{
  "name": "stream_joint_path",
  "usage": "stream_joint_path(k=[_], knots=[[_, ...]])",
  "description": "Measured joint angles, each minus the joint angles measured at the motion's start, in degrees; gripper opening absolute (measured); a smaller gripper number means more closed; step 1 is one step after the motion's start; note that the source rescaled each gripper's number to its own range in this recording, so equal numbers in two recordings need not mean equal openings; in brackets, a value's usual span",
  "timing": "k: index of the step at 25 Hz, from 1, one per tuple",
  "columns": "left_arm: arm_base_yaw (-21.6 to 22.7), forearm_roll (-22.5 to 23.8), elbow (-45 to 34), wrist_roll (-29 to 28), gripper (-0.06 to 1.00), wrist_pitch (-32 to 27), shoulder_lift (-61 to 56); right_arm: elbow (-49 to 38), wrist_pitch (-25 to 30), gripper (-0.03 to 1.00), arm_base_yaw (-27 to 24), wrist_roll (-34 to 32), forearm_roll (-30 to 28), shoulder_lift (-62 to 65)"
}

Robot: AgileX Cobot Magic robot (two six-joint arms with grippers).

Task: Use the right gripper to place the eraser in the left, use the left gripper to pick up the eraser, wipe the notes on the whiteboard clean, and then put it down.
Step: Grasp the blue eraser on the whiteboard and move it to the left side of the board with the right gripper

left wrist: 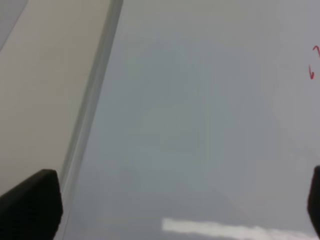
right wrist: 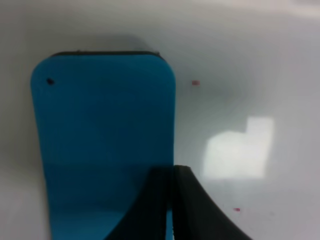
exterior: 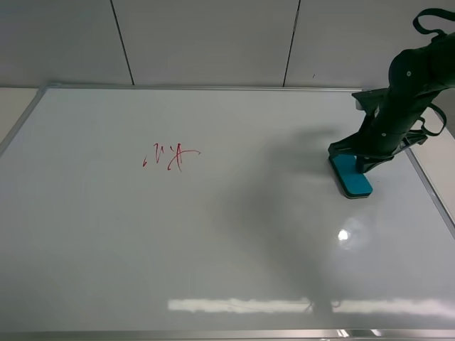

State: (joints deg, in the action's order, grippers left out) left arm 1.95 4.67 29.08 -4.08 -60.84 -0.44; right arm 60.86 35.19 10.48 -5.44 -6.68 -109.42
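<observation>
**Exterior high view.** Across most of the field lies the whiteboard [exterior: 213,241], glossy white with a thin silver frame, set before a wall [exterior: 213,39] of pale grey panels divided by dark seams. The notes [exterior: 170,156], a small red scribble, sit left of centre in the board's upper half. The eraser [exterior: 350,176], a teal block, lies flat on the board near its right edge, well apart from the notes. The right gripper [exterior: 357,160] is lowered over the eraser's far end, and the arm [exterior: 405,99] casts a broad soft shadow on the board. A round glare spot [exterior: 343,234] and a bright strip [exterior: 242,305] reflect near the lower edge. The left gripper is out of this view.

**Left wrist view.** The left gripper [left wrist: 172,205] is spread wide with nothing between its fingertips [left wrist: 30,205], which show only at the two lower corners. Below it run the bare board, its frame [left wrist: 92,110] and a beige surface [left wrist: 40,75] beyond. Two strokes of the notes show at the picture's edge.

**Right wrist view.** The fingers [right wrist: 145,210] of the right gripper [right wrist: 172,172] are drawn together to a thin seam, their tips over one long edge of the eraser [right wrist: 105,135]. They grasp nothing visible, and contact with the eraser cannot be told. Tiny red specks [right wrist: 195,83] and a bright glare patch [right wrist: 240,150] mark the board beside it.
</observation>
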Motion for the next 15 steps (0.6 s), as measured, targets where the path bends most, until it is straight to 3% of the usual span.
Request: stream_joint_path(k=[10, 11, 15], knots=[[0.0, 0.0, 0.0, 0.0, 1.0, 0.0, 0.0, 0.0, -2.75, 0.0, 16.55, 1.44, 6.68, -0.59], [0.0, 0.0, 0.0, 0.0, 1.0, 0.0, 0.0, 0.0, -3.92, 0.0, 19.94, 1.44, 6.68, -0.95], [0.0, 0.0, 0.0, 0.0, 1.0, 0.0, 0.0, 0.24, -5.14, 0.0, 24.3, 1.44, 7.44, -1.64]])
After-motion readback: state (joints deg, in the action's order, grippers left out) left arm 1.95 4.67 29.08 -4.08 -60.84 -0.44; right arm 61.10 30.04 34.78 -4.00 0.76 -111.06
